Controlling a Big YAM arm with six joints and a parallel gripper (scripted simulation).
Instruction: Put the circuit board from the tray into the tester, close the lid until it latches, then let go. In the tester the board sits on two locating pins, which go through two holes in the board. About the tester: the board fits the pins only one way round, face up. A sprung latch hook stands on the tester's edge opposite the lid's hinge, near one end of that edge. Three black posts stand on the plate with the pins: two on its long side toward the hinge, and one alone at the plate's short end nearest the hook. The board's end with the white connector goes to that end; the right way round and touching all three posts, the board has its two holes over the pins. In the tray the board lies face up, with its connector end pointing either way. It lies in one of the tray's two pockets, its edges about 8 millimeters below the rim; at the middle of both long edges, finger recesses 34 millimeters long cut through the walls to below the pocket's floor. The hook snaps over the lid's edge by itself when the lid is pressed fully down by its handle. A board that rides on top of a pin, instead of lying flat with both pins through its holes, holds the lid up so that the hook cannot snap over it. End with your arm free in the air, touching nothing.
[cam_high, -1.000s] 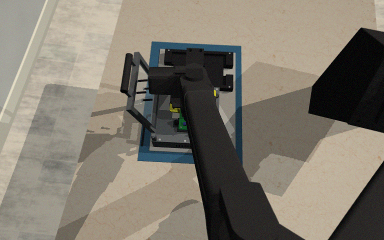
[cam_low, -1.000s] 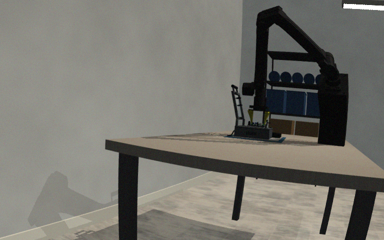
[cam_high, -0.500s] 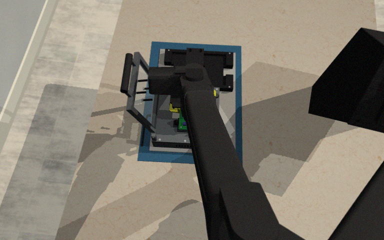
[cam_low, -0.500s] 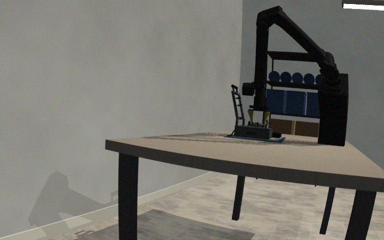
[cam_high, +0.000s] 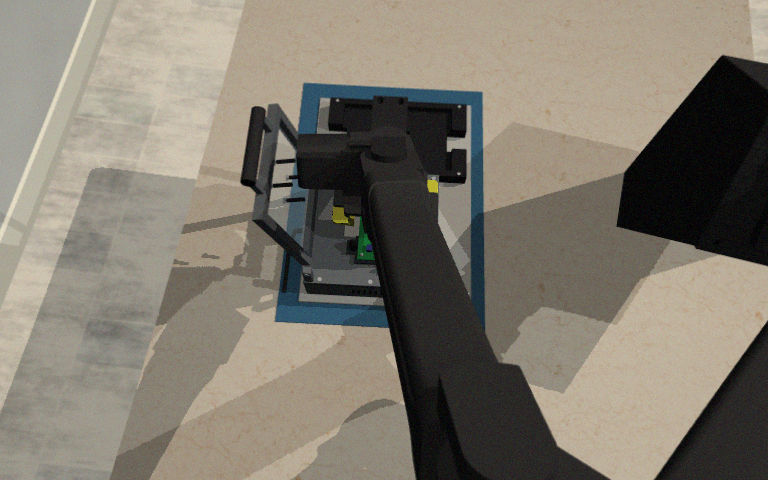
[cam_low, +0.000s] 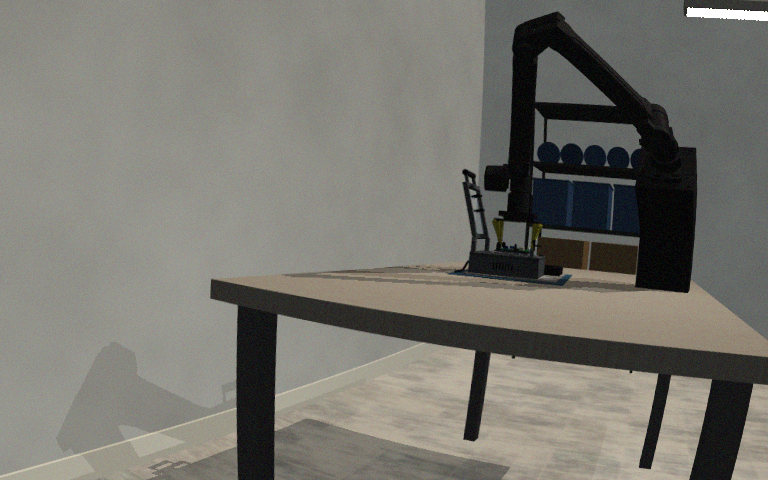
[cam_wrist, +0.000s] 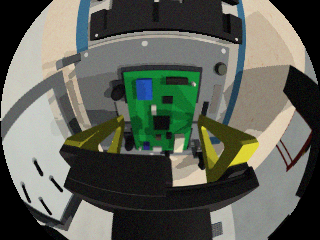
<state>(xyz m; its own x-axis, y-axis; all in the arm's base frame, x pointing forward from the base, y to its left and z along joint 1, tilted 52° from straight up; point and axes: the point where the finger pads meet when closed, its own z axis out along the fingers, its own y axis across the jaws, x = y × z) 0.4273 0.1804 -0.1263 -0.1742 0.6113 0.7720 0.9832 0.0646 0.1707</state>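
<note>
The green circuit board (cam_high: 365, 249) (cam_wrist: 187, 107) lies face up in the grey tester (cam_high: 334, 274) (cam_low: 505, 266) (cam_wrist: 175, 52), its white connector end toward the wrist view's bottom. It looks flat; the pins and any small gap at the posts cannot be judged. My gripper (cam_low: 517, 247) (cam_wrist: 161, 118) is open, its yellow fingers apart along the board's two long sides, with visible space beside the board's edges. The arm hides much of this in the top view. The lid (cam_high: 284, 240) (cam_low: 470, 209) (cam_wrist: 30, 97) stands open, its black handle (cam_high: 253, 146) (cam_low: 468, 173) at the top. I cannot make out the hook clearly.
The black tray (cam_high: 458, 121) (cam_wrist: 165, 25) stands beside the tester on the blue-bordered mat (cam_high: 477, 226). The raised lid stands close beside the arm's wrist. A round dark knob (cam_wrist: 220, 68) is on the tester's right side in the wrist view.
</note>
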